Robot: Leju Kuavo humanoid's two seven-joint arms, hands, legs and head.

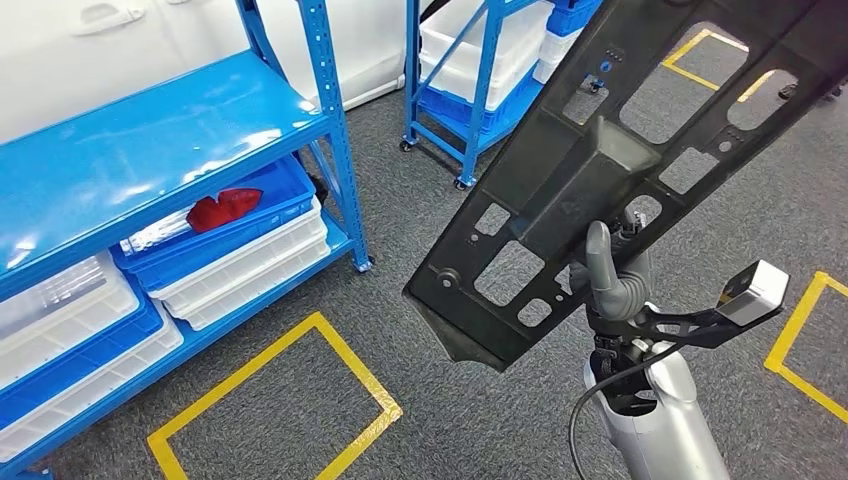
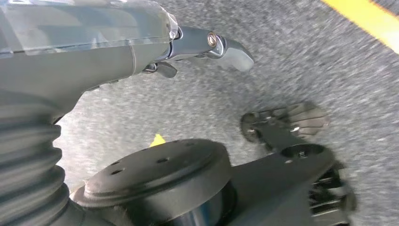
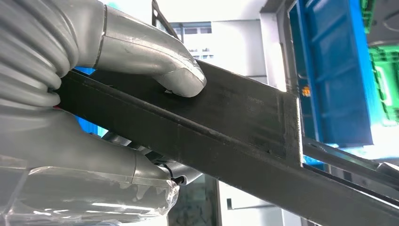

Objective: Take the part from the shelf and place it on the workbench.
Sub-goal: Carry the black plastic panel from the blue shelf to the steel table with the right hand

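— Where is the part (image 1: 600, 160)?
— Raised over the carpet (image 1: 420, 400), right of the shelf (image 1: 150, 140); the right hand (image 1: 612, 275) grips its lower edge.
— The left hand (image 2: 141, 52)?
— Hanging near the floor; its fingers are open.

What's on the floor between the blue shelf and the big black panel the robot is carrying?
In the head view, only grey carpet with a yellow taped rectangle lies between the blue shelf and the black panel.

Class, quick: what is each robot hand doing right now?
Left hand: holds nothing, open.
Right hand: grips the black part.
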